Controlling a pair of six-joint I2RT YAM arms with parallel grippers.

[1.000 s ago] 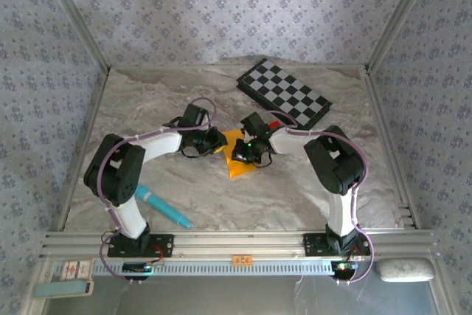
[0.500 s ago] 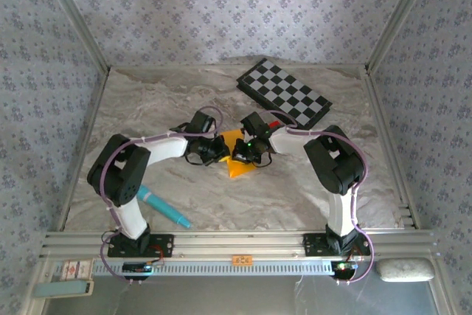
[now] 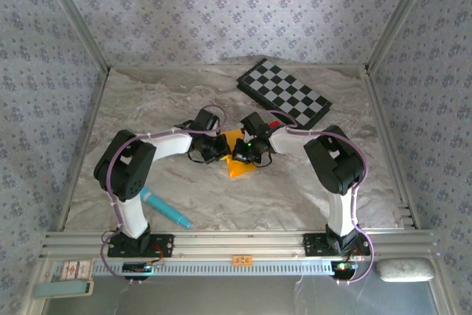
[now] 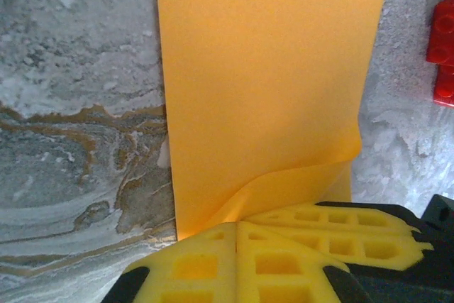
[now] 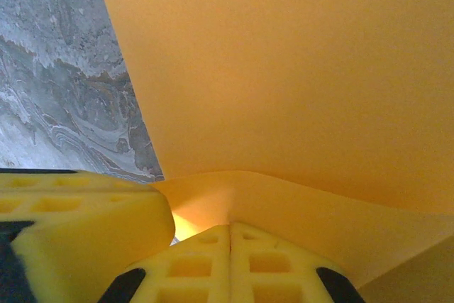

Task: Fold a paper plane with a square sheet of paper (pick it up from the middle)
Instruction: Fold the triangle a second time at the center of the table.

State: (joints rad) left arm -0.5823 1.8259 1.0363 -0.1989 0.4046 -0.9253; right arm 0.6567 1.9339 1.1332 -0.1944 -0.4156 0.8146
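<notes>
orange sheet (image 3: 241, 169), one, pinched by left tool (image 4: 237, 226) and right tool (image 5: 230, 229).

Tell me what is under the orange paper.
The paper lies on the marbled table, which shows on both sides of it. Its middle bunches up at the shut jaws. Anything beneath the flat part is covered.

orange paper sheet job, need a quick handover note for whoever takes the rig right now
Left gripper: shut, pinching a lifted bit of the thin orange-yellow square sheet of paper.
Right gripper: shut on the same sheet, close beside the left one.
Sheet lies mid grey marbled table, small red block next to it.
Done: both grips taken.
Left: every fold of the plane; no crease shows yet.
</notes>
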